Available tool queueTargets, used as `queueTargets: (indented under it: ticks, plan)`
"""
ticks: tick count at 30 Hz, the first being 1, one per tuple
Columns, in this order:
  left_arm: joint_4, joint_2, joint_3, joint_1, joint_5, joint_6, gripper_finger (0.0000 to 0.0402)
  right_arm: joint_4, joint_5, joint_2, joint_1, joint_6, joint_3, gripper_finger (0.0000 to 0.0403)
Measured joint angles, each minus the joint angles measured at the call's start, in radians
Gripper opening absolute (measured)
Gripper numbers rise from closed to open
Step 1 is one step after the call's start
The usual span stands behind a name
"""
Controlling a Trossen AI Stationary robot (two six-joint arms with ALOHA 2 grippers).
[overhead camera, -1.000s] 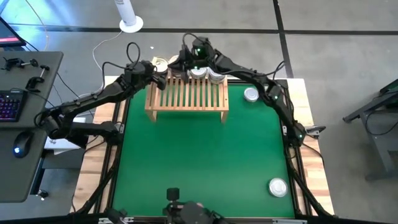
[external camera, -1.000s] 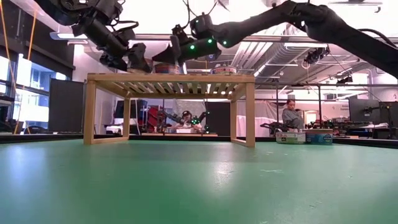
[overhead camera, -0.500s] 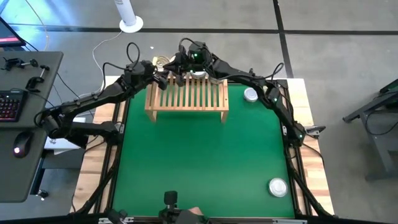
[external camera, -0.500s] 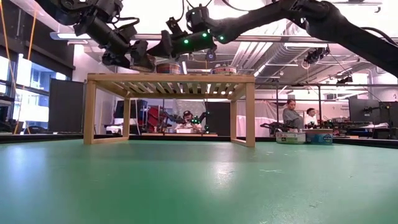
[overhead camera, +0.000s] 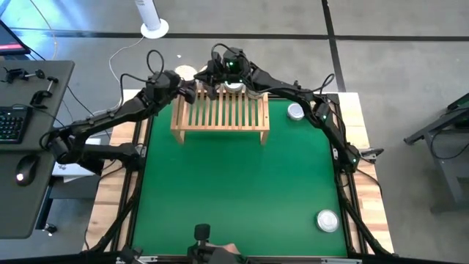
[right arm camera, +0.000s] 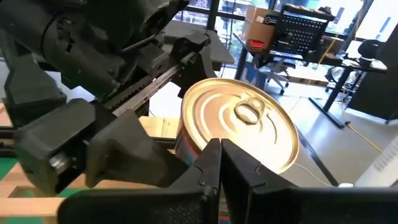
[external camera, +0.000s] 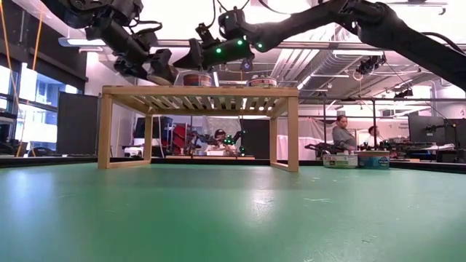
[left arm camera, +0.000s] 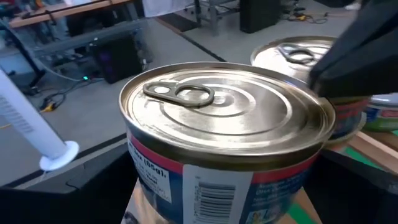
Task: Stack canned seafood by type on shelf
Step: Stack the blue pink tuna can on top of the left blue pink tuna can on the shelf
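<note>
Nearest the camera side of the green mat point(overhead camera: 234, 183), one silver-lidded tin point(overhead camera: 327, 219) is lying by the mat's right edge, well apart from everything else. A second silver-lidded tin point(overhead camera: 295, 111) is sitting farther back on the mat, just right of the shelf point(overhead camera: 220, 117).

The shelf is standing at the far end of the mat, its slatted top showing in the high view and its legs in the low view point(external camera: 200, 94). Tins are sitting along its back edge: the low view is showing one with a red band point(external camera: 197, 79) near the middle and another point(external camera: 262, 82) toward the right.

The left gripper point(overhead camera: 185, 94) is hovering at the shelf's back-left corner. Its wrist view is filled by a gold-lidded, red-banded tin point(left arm camera: 227, 134) close in front; whether the fingers are gripping it, cannot tell.

The right gripper point(overhead camera: 212, 81) is reaching over the shelf's back edge, facing the left gripper. In its wrist view its two fingers point(right arm camera: 245, 168) are standing nearly together, tips at the rim of a gold lid point(right arm camera: 239, 127), with nothing visibly between them.

Beyond the table, people point(external camera: 340, 135) are standing at benches.
</note>
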Motion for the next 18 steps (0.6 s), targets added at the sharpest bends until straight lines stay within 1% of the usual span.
queueTargets:
  ticks: [3,6,9,15,18]
  plan:
    - [0.004,-0.001,0.002,0.001,-0.016,-0.004,0.0390,-0.002,0.027,0.000,0.002,0.003,0.002,0.0002]
    - [0.004,-0.001,0.002,0.002,-0.026,-0.011,0.0390,-0.022,0.029,0.000,0.003,0.001,0.002,0.0016]
    - [0.000,-0.001,0.002,0.002,-0.023,-0.011,0.0390,-0.048,0.028,0.000,0.007,-0.023,0.002,0.0045]
    - [-0.004,-0.001,0.002,0.002,0.004,-0.012,0.0390,-0.054,0.029,0.000,0.015,-0.052,0.002,0.0116]
    - [-0.021,-0.001,0.002,0.002,0.009,-0.012,0.0391,-0.055,0.030,0.000,0.015,-0.051,0.002,0.0140]
